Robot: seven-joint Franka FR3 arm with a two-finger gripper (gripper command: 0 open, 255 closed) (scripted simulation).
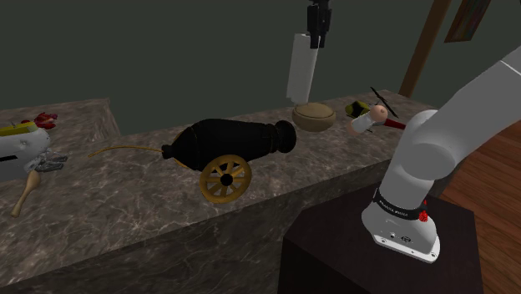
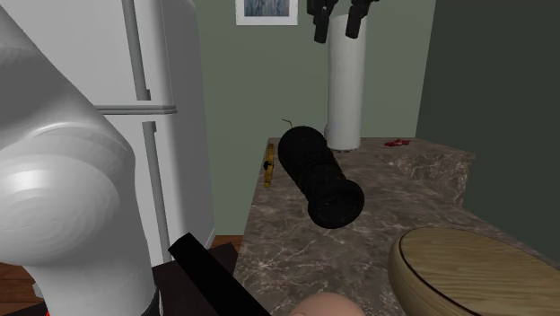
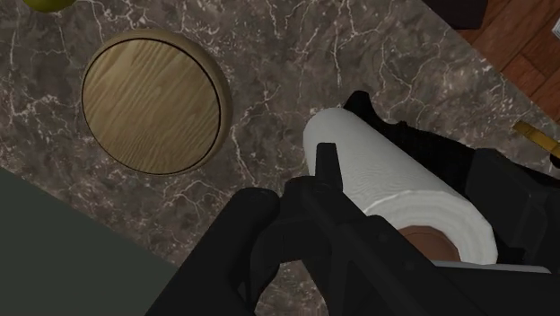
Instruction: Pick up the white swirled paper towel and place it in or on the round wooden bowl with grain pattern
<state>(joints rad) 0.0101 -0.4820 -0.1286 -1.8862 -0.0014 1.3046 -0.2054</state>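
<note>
1. A black cannon with gold wheels lies on the marble counter.
2. The gripper pinches the top end of the white towel roll, which hangs upright in the air, clear of the counter.
3. The wooden bowl sits on the counter below the roll, slightly to the shoulder view's right.

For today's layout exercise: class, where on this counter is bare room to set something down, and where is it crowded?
Bare counter lies between spoon and cannon. A narrow strip separates cannon and bowl. Crowded beside the bowl, by the toys.
</note>
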